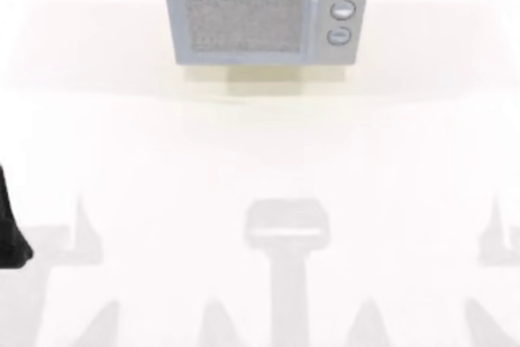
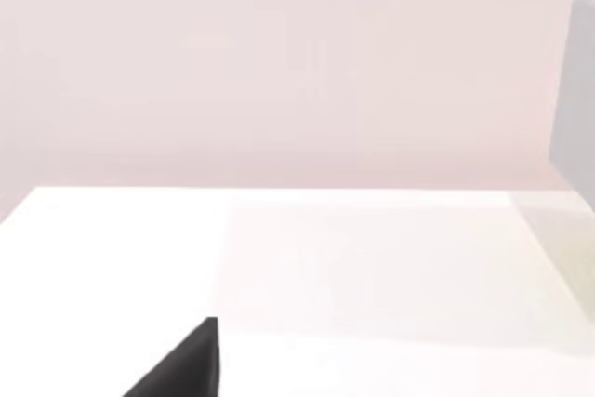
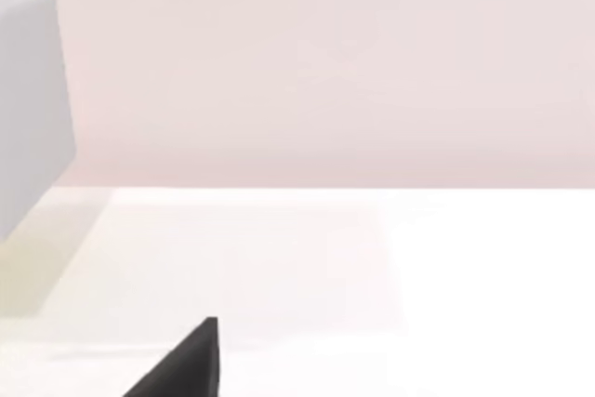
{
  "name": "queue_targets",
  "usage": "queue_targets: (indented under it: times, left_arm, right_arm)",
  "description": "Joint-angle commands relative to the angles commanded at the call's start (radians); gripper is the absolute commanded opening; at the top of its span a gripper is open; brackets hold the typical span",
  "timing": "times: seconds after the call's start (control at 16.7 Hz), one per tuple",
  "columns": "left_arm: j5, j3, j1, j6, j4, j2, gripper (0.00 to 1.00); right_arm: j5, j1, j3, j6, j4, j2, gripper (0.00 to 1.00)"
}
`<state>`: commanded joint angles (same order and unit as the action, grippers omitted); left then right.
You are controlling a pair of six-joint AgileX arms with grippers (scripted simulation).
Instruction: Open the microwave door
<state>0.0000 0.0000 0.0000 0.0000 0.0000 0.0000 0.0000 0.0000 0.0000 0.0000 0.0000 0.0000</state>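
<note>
Microwave (image 1: 266, 12) at the far edge of the bench (image 1: 260, 168), near the middle of that edge, facing me squarely in the top view. Its door, the microwave door (image 1: 244, 26), lies flat and flush against the front, with the speckled mesh window filling most of it and the slim vertical bar handle (image 1: 314, 26) just beside the control panel on the right. I see two round knobs (image 1: 342, 10) stacked on that panel, one above the other.

From my left wrist view I catch only a sliver of the microwave's grey side, and from my right wrist view a larger grey slab of the other side.

Of my left arm (image 1: 10, 229) I see just a dark shape at the left edge of the bench, near the front corner. The left tool's state I cannot tell. My right arm is out of the top view, and of its tool I cannot tell either.
</note>
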Motion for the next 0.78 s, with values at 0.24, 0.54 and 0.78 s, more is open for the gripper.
queue_targets:
  times: [0.24, 0.54, 0.78]
  left_arm:
    - [-0.016, 0.028, -0.018, -0.006, -0.007, 0.031, 1.00]
    - [-0.133, 0.249, -0.148, -0.062, -0.046, 0.294, 1.00]
    - [-0.275, 0.543, -0.306, -0.148, -0.069, 0.669, 1.00]
  right_arm:
    - [0.000, 0.000, 0.000, 0.000, 0.000, 0.000, 1.00]
    - [0.000, 0.000, 0.000, 0.000, 0.000, 0.000, 1.00]
    - [0.000, 0.000, 0.000, 0.000, 0.000, 0.000, 1.00]
